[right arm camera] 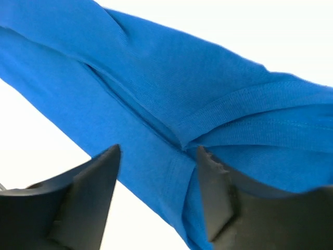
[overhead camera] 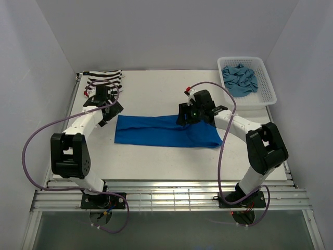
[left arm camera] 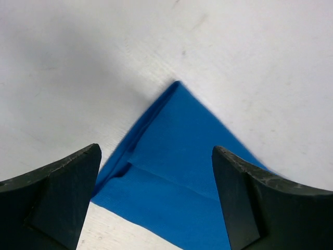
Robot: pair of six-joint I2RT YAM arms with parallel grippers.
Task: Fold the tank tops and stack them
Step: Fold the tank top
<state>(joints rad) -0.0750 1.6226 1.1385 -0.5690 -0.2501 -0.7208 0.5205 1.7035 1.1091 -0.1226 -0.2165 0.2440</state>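
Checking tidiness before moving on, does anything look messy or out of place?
The teal top lies crumpled in the basket, not folded. The blue top lies mid-table as a long strip, only partly folded. The striped top sits folded at the far left.

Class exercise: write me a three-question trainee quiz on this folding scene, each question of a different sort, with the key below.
1. True or false: the striped top lies in the basket.
2. Fill the gap: the left claw stands open above a corner of the ____ top.
3. Choose one: the basket holds A) the striped top, B) the teal top, C) nothing.

Key
1. False: it lies at the far left corner of the table.
2. The royal blue top.
3. B.
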